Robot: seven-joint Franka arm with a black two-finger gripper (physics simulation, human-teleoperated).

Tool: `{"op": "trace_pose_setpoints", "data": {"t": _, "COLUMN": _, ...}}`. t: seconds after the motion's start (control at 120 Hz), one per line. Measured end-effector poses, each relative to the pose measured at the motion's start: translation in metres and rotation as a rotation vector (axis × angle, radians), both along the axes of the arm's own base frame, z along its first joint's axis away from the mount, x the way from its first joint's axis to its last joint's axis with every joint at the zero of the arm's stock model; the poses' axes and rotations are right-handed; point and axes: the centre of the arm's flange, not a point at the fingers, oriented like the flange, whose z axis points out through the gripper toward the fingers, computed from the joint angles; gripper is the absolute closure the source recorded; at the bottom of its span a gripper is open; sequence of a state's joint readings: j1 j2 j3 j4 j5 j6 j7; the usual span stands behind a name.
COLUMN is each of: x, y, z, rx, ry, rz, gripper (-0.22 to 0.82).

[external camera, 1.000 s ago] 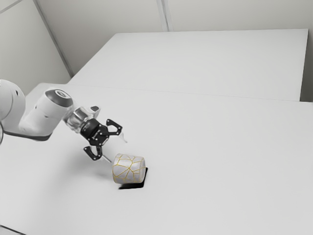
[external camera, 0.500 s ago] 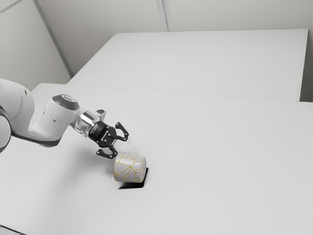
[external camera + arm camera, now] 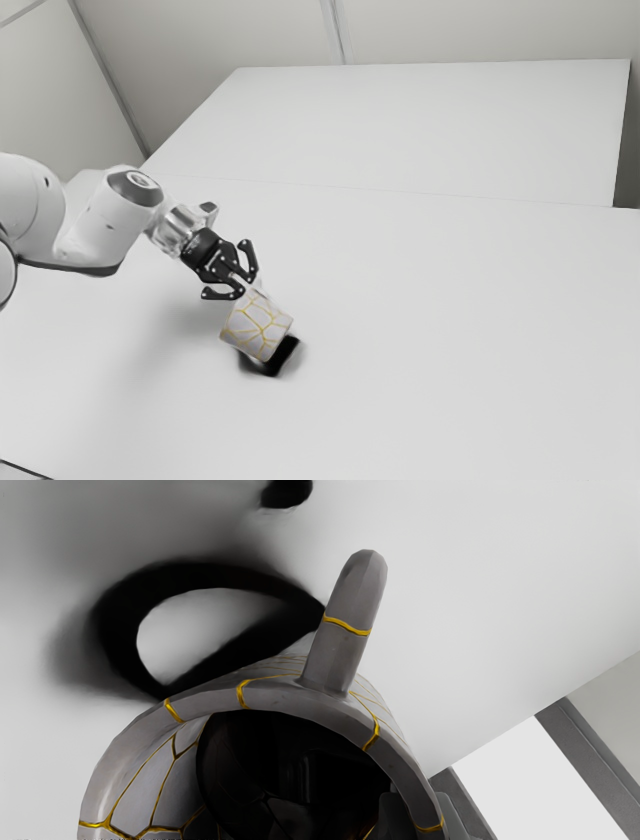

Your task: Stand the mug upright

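"Bench (image 3: 430,300): one, pale, with the mug's dark shadow (image 3: 284,352) upon it. Any hazard entered?"

"One: a lean too great at setting down. The base would likely meet the bench on its edge, and the mug could rock or roll onto its side."

"Arm (image 3: 95,232): one, white, coming in from the exterior view's left. Hazard?"

"Too little turn of the wrist, which would probably leave the base slanted; or a push too far down, which might drive the edge into the bench and skew the grip."

"Gripper (image 3: 421,797): one, black, above the mug. Mug (image 3: 257,328): one, grey-white with gold veining. Position?"

"Over the bench, tilted, neither flat on its side nor upright, mouth toward the gripper. Whether its lowest edge touches the bench, the compiler cannot tell."

"Handle (image 3: 350,620): one, jutting from the wall, well round the rim (image 3: 300,698) from the grip. Hazard?"

"Its weight lies off to one side of a small pinch, so the mug may pivot between the pads. An early release would presumably let it topple."

"Fingers (image 3: 451,817): two. Spread?"

"Narrow, about a wall's thickness apart: one inside the mouth, its mate outside, the mug's wall clasped between them near the rim. Smooth ware, small contact; a slip is the likeliest fault."
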State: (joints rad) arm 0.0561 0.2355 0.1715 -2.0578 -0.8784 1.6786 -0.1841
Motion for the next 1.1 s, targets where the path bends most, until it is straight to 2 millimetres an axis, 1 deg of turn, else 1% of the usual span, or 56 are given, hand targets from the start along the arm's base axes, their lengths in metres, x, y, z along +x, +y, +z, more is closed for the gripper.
{"op": "trace_pose_setpoints", "data": {"t": 0.05, "x": 0.004, "y": -0.006, "z": 0.016, "rx": 0.062, "ry": -0.032, "rz": -0.062, "gripper": 0.76}}
{"op": "trace_pose_setpoints", "data": {"t": 0.108, "x": 0.004, "y": -0.013, "z": 0.029, "rx": 0.146, "ry": -0.063, "rz": -0.137, "gripper": 0.77}}
{"op": "trace_pose_setpoints", "data": {"t": 0.2, "x": 0.009, "y": -0.027, "z": 0.044, "rx": 0.304, "ry": -0.121, "rz": -0.269, "gripper": 0.77}}
{"op": "trace_pose_setpoints", "data": {"t": 0.317, "x": 0.024, "y": -0.042, "z": 0.062, "rx": 0.482, "ry": -0.212, "rz": -0.402, "gripper": 0.77}}
{"op": "trace_pose_setpoints", "data": {"t": 0.375, "x": 0.030, "y": -0.047, "z": 0.069, "rx": 0.550, "ry": -0.251, "rz": -0.447, "gripper": 0.77}}
{"op": "trace_pose_setpoints", "data": {"t": 0.492, "x": 0.039, "y": -0.054, "z": 0.074, "rx": 0.653, "ry": -0.315, "rz": -0.503, "gripper": 0.78}}
{"op": "trace_pose_setpoints", "data": {"t": 0.717, "x": 0.050, "y": -0.071, "z": 0.069, "rx": 0.794, "ry": -0.403, "rz": -0.600, "gripper": 0.78}}
{"op": "trace_pose_setpoints", "data": {"t": 0.775, "x": 0.052, "y": -0.072, "z": 0.066, "rx": 0.824, "ry": -0.419, "rz": -0.621, "gripper": 0.78}}
{"op": "trace_pose_setpoints", "data": {"t": 0.858, "x": 0.056, "y": -0.072, "z": 0.058, "rx": 0.849, "ry": -0.425, "rz": -0.637, "gripper": 0.78}}
{"op": "trace_pose_setpoints", "data": {"t": 0.975, "x": 0.059, "y": -0.078, "z": 0.042, "rx": 0.860, "ry": -0.420, "rz": -0.658, "gripper": 0.78}}
{"op": "trace_pose_setpoints", "data": {"t": 1.058, "x": 0.060, "y": -0.081, "z": 0.036, "rx": 0.863, "ry": -0.419, "rz": -0.664, "gripper": 0.78}}
{"op": "trace_pose_setpoints", "data": {"t": 1.067, "x": 0.060, "y": -0.081, "z": 0.035, "rx": 0.863, "ry": -0.419, "rz": -0.665, "gripper": 0.77}}
{"op": "trace_pose_setpoints", "data": {"t": 1.1, "x": 0.060, "y": -0.083, "z": 0.035, "rx": 0.861, "ry": -0.423, "rz": -0.667, "gripper": 0.69}}
